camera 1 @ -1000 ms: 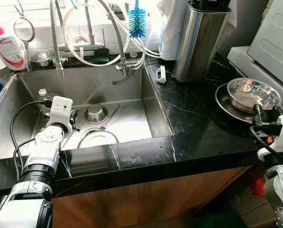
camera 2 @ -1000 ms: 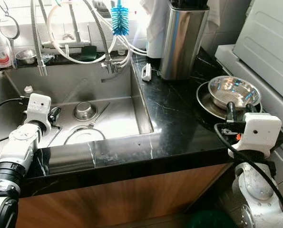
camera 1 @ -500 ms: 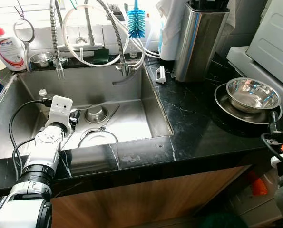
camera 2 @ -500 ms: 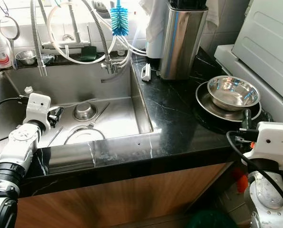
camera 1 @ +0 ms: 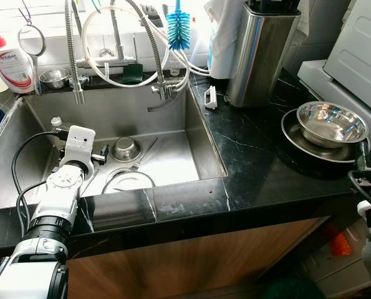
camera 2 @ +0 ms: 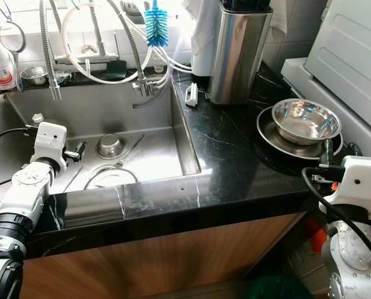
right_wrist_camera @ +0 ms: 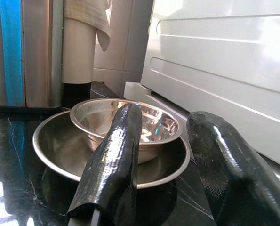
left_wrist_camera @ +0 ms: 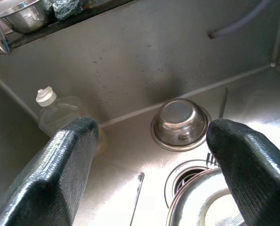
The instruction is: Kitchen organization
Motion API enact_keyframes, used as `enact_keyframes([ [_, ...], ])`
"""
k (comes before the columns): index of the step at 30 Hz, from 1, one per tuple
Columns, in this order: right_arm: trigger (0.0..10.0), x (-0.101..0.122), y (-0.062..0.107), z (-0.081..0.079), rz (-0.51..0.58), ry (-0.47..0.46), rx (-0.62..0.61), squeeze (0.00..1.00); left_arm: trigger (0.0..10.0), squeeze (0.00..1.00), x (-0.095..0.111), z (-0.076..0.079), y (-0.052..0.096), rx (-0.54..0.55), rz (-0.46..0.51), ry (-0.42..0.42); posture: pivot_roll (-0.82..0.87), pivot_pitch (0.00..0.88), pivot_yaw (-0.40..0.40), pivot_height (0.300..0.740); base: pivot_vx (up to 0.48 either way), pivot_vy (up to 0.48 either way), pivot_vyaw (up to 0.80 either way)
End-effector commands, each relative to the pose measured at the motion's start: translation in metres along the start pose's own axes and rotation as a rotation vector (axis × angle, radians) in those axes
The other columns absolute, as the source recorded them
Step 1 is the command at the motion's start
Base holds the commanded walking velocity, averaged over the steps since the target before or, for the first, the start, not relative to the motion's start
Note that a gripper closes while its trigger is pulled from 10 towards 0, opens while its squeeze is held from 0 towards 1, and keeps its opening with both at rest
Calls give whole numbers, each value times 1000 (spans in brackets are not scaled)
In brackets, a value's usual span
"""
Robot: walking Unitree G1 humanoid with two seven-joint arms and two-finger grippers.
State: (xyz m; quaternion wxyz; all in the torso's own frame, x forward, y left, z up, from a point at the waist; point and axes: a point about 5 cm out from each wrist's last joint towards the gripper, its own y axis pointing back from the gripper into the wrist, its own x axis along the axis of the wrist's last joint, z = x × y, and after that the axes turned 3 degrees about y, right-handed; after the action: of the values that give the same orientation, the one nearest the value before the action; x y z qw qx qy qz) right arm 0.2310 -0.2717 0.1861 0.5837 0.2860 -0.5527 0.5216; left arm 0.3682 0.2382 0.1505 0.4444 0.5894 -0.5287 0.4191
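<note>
Careful: left end effector (left_wrist_camera: 149, 155) wide over sink bowl (left_wrist_camera: 180, 123); a skewed grasp could skid it away.

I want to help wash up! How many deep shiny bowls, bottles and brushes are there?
Deep steel bowls: 3 (ledge bowl, sink bowl, counter bowl)
Bottles: 2 (soap bottle, clear bottle)
Brushes: 1 (blue brush)
Total: 6

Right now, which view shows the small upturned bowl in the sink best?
The left wrist view: the bowl sits close and centred between the left hand's open fingers, beside the drain. Both eye views show it small, on the sink floor.
</note>
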Motion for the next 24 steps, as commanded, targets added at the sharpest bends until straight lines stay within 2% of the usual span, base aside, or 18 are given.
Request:
enact_keyframes([
  [1,10000,1,-3,8,-10,-9,-31,0,10000,0,-1,1,1,-1,1,1,13,42,15,740,0,0,0],
  [7,10000,5,-11,20,-55,34,-96,0,10000,0,3,-1,0,16,25,-4,10,43,16,740,0,0,0],
  [9,10000,9,-14,20,-59,47,-78,0,10000,0,4,-1,0,15,30,-6,10,43,16,740,0,0,0],
  [11,10000,11,-18,20,-85,107,-56,0,10000,0,5,0,-1,14,34,-4,8,43,18,740,0,0,0],
  [13,10000,16,-27,21,-111,185,-1,0,10000,0,7,1,-1,8,42,-4,4,44,20,740,0,0,0],
  [14,10000,20,-31,20,-88,193,44,0,10000,0,7,3,-1,4,44,-2,1,43,20,740,0,0,0],
  [18,10000,33,-42,13,-45,142,158,0,10000,0,8,7,-2,-9,52,7,-2,41,21,740,0,0,0],
  [22,10000,34,-53,7,-86,124,302,0,10000,0,8,10,-3,-16,51,12,-10,38,24,740,0,0,0],
  [24,10000,34,-55,6,-92,127,326,0,10000,0,8,10,-3,-17,51,12,-10,38,24,740,0,0,0],
])
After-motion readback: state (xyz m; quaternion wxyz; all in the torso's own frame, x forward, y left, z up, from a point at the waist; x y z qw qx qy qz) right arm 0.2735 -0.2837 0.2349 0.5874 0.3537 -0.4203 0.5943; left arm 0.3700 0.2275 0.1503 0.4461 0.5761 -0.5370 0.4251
